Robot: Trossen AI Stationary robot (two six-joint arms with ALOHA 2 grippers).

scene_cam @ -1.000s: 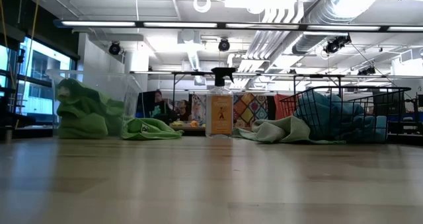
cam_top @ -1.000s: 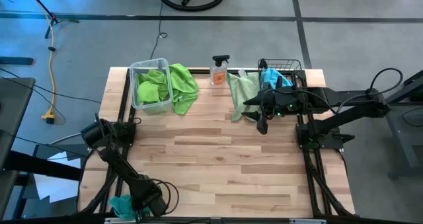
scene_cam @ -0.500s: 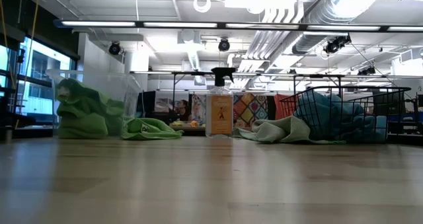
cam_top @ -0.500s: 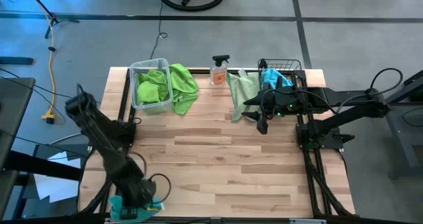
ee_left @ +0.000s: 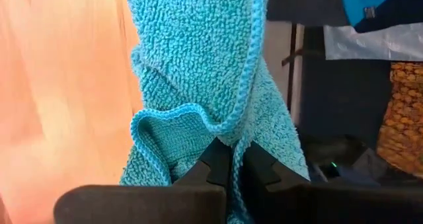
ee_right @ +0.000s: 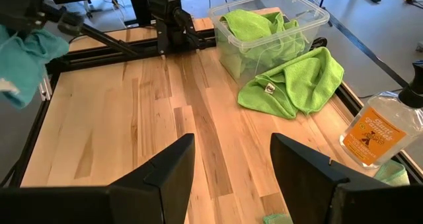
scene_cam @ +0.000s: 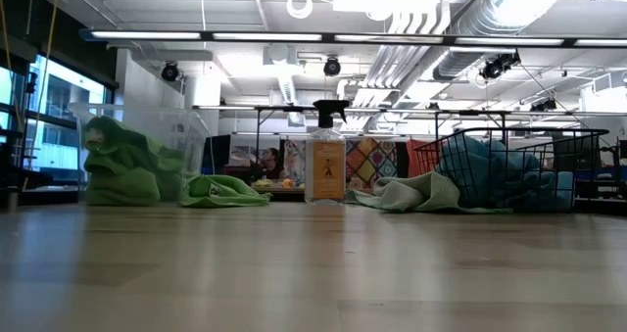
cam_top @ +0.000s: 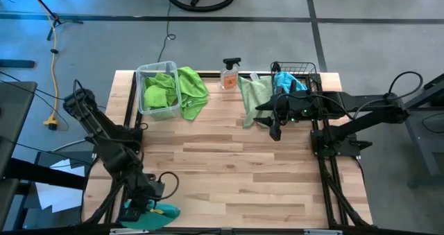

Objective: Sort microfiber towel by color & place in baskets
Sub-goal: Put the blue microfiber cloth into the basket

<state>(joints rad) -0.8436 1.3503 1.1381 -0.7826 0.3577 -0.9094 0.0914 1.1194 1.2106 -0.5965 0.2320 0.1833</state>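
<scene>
Spray bottle [ee_right: 382, 135] label reads "Streak Spotless", partly blurred.

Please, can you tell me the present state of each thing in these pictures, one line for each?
Left gripper: shut on blue towel, at the table's near edge.
Right gripper: open, beside wire basket.
Clear tub: holds green towels.
Wire basket: holds blue towels.
Green towel: lying beside the tub.
Spray bottle: upright.

We are in a large open robotics lab or workshop. Above us at twelve o'clock in the low view run exposed ducts [scene_cam: 470, 9] and strip lights [scene_cam: 323, 36]. Folding tables [scene_cam: 294, 112] and a seated person [scene_cam: 269, 163] fill the background. From above, the butcher-block table [cam_top: 229, 166] stands on bare concrete floor [cam_top: 208, 41] with trailing cables [cam_top: 54, 75].
</scene>
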